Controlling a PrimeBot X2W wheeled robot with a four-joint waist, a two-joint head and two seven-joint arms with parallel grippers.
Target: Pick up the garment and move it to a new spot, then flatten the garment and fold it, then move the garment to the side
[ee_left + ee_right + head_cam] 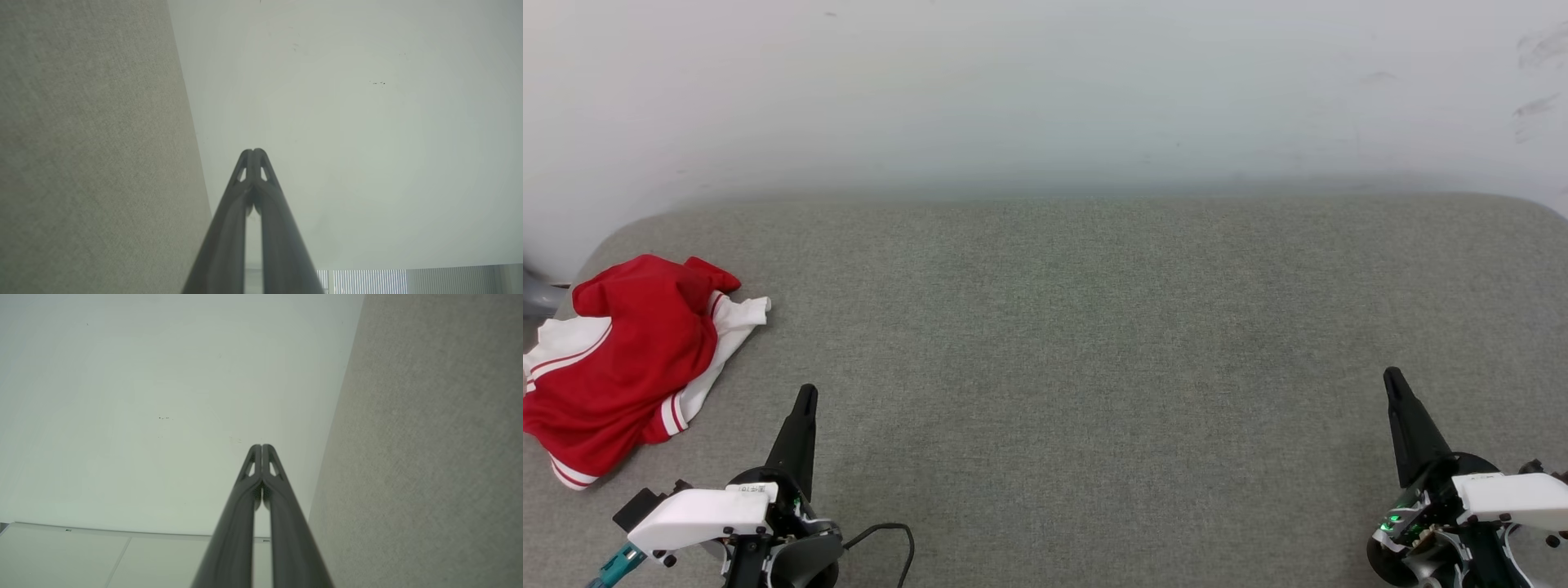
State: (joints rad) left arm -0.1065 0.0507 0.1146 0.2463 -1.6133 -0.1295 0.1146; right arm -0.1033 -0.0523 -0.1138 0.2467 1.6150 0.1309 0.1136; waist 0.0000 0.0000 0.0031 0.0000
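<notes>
Your garment (621,359) sits crumpled at the grey surface's (1062,343) far left; left gripper (805,394) and right gripper (1392,377) both clenched, holding nothing.

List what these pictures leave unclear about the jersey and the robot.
1. Head view, garment: its folds hide any chest print, and the left edge crops it.
2. Head view, left gripper and right gripper: the bottom edge cuts off everything behind them.
3. Head view, grey object: the left edge crops it beyond identifying.
</notes>
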